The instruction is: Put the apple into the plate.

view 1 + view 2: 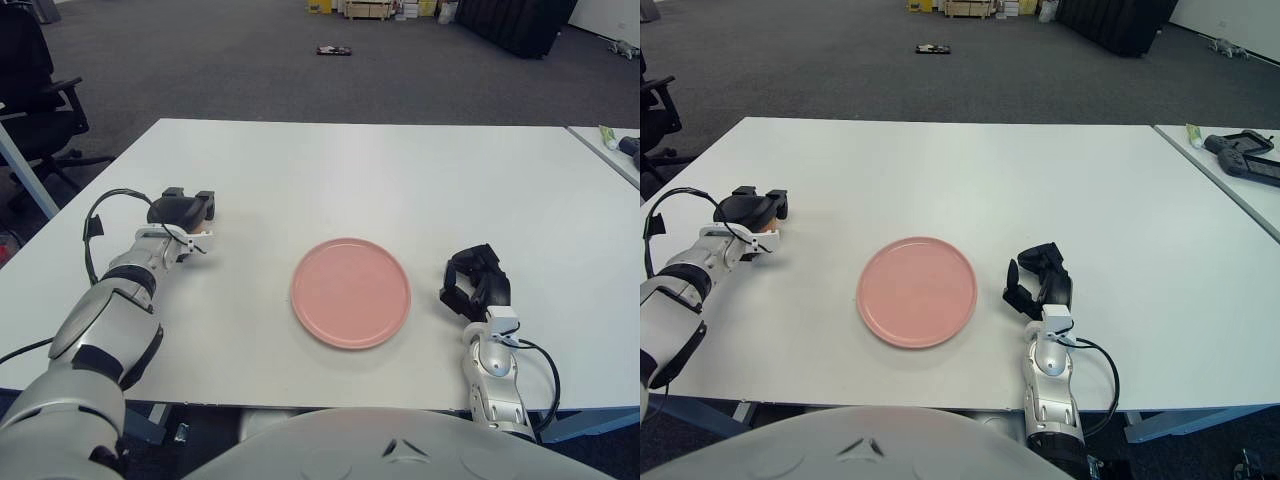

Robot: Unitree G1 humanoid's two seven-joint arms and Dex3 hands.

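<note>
A round pink plate (351,292) lies on the white table (380,180), near the front middle, with nothing on it. My left hand (183,211) is at the table's left side, well left of the plate, with its black fingers curled down over something. Only a small pale orange patch (197,236) shows under them, which I take for the apple; the rest of it is hidden. No apple shows anywhere else on the table. My right hand (475,283) shows just right of the plate, fingers relaxed and holding nothing.
A second table at the far right carries a small tube (607,134) and dark devices (1248,158). A black office chair (35,90) stands beyond the table's left corner. Boxes and dark bulky items stand far back on the grey floor.
</note>
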